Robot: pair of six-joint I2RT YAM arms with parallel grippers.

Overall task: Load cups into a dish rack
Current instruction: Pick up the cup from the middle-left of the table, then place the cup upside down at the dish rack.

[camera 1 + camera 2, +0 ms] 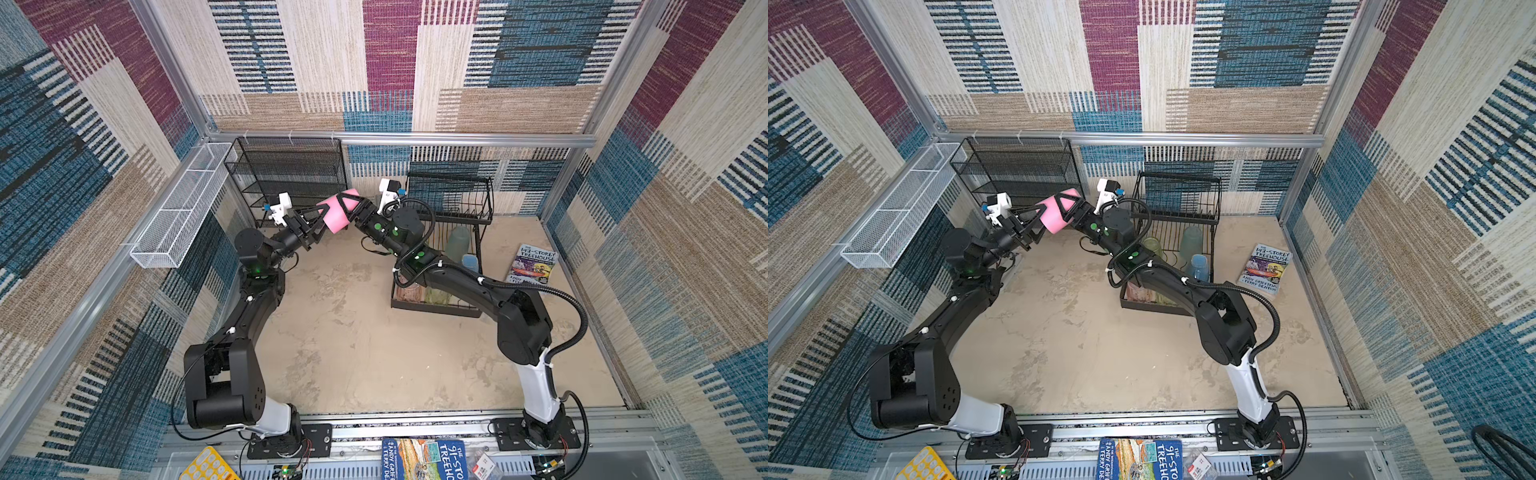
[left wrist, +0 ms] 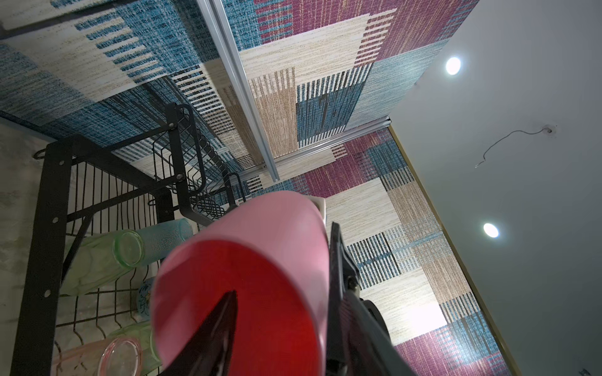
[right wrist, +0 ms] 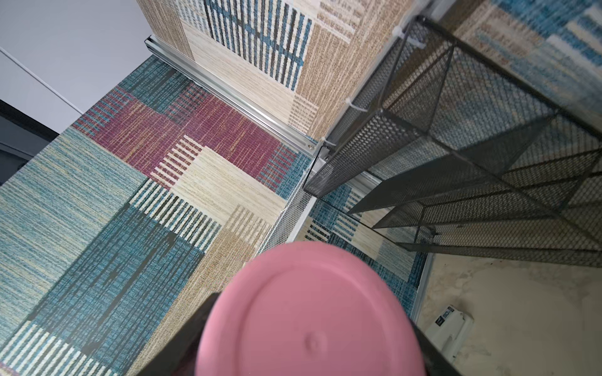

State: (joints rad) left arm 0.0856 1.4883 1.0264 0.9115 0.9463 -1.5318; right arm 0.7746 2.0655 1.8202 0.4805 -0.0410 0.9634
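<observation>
An opaque pink cup (image 1: 336,210) (image 1: 1054,214) hangs in the air left of the dish rack (image 1: 486,195) (image 1: 1217,195), between both grippers. My right gripper (image 1: 347,210) (image 3: 312,319) is shut on the cup's base end, a finger on each side. My left gripper (image 1: 322,220) (image 2: 283,260) stands open at the cup's mouth. One finger is inside the cup (image 2: 277,228), clear of the wall, and the other lies outside it. In the rack's lower tray are a teal cup (image 1: 457,243), a light-blue mug (image 1: 1198,268), a green tumbler (image 2: 97,260) and a peach-pink one (image 2: 107,358).
A black mesh shelf unit (image 1: 291,174) stands at the back, just behind the grippers. A long white mesh basket (image 1: 183,208) hangs on the left wall. A book (image 1: 534,264) lies right of the rack. More books (image 1: 424,459) lie beyond the front rail.
</observation>
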